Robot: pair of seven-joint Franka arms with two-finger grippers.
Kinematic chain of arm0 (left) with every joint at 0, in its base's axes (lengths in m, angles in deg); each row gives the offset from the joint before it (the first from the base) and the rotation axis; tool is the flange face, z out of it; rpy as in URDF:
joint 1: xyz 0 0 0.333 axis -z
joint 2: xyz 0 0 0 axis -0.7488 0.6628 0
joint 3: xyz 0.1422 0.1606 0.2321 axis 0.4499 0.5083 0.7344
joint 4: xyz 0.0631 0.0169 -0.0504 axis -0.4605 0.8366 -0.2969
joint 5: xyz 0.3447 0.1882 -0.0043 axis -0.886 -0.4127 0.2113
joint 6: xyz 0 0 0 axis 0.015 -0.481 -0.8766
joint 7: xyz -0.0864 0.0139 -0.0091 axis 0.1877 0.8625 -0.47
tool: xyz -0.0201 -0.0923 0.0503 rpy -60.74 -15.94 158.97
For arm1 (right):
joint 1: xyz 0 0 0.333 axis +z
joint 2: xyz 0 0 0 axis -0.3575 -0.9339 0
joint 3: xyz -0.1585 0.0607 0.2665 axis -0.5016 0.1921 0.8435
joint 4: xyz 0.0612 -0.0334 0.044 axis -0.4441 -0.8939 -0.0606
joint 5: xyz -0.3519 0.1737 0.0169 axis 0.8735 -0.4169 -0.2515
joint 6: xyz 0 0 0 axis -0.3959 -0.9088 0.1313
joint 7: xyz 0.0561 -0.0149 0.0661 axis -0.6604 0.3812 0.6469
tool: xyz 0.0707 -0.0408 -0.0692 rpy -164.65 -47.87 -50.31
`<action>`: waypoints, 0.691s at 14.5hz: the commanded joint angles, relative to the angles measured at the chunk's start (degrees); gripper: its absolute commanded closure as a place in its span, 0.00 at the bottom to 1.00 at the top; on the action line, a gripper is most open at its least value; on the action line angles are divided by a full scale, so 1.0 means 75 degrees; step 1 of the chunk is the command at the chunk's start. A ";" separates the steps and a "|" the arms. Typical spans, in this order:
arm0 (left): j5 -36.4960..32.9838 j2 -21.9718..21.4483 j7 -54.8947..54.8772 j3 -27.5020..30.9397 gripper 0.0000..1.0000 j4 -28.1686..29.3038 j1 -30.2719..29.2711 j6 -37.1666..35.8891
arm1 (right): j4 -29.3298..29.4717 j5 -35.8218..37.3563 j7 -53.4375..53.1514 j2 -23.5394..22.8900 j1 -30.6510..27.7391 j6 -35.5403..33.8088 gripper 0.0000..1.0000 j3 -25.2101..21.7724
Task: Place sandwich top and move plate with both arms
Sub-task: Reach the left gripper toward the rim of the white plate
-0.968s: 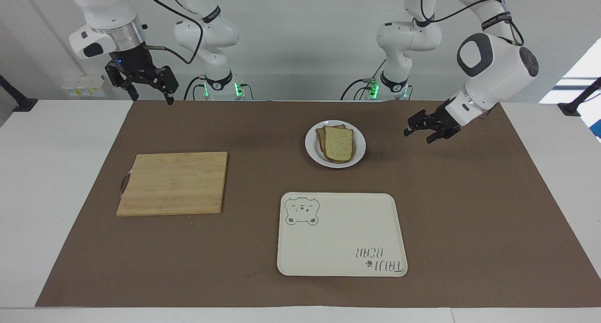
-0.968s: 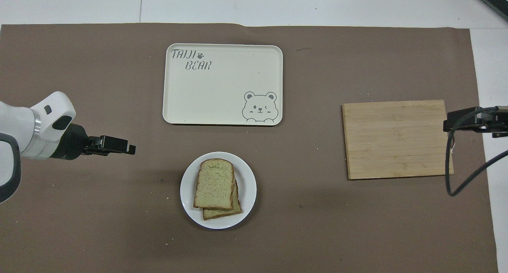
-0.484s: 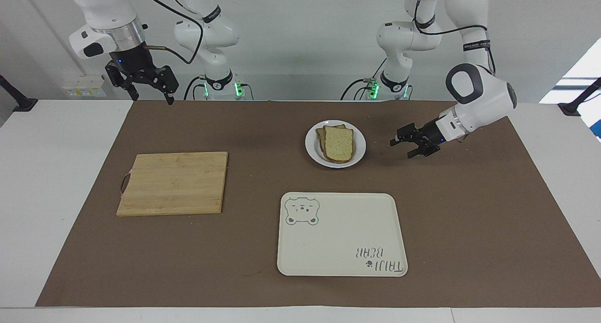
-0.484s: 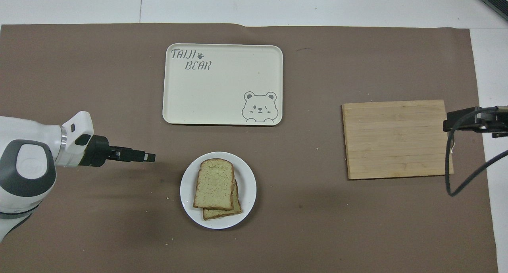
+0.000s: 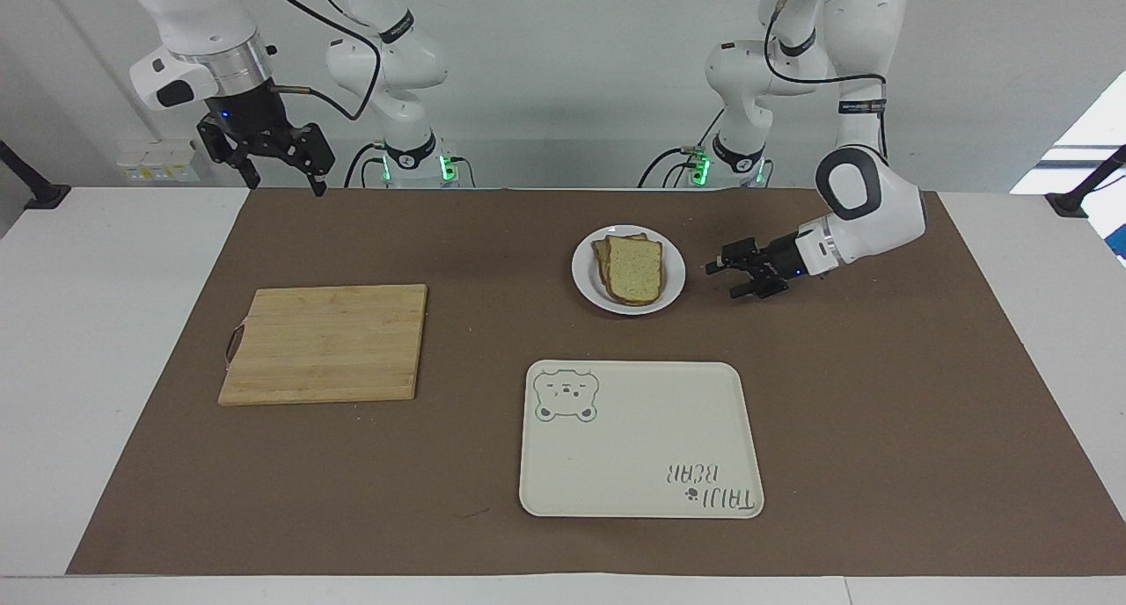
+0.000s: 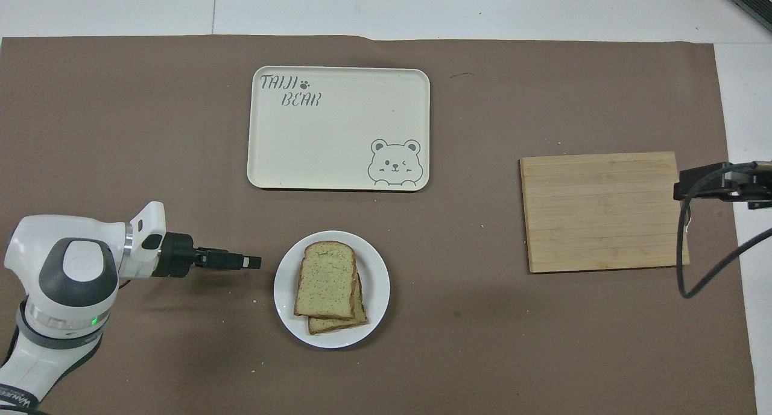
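Clearly, tray (image 6: 338,131) reads "TAIJI BEAR" beside a bear drawing (image 6: 394,163).

Cream bear tray (image 5: 640,442) on brown mat (image 5: 880,411); wooden cutting board (image 5: 325,343) toward right arm's end.

arms (image 5: 866,227): white, grey joint caps | end effectors: black | cables: black | bases: green lights
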 commanded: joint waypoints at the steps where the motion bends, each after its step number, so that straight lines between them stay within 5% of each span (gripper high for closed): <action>1: 0.0559 -0.0178 -0.0446 0.0022 0.00 0.0555 0.0217 0.0178 | -0.0147 -0.0136 0.0193 0.0115 -0.0055 0.0099 0.00 -0.0001; 5: 0.1027 -0.0166 -0.0458 0.0022 0.00 0.0708 0.0721 0.0224 | -0.0147 -0.0136 0.0193 0.0115 -0.0055 0.0099 0.00 -0.0001; 10: 0.1192 -0.0050 -0.0739 0.0022 0.42 0.0837 0.0827 0.0353 | -0.0147 -0.0136 0.0204 0.0115 -0.0055 0.0099 0.00 -0.0001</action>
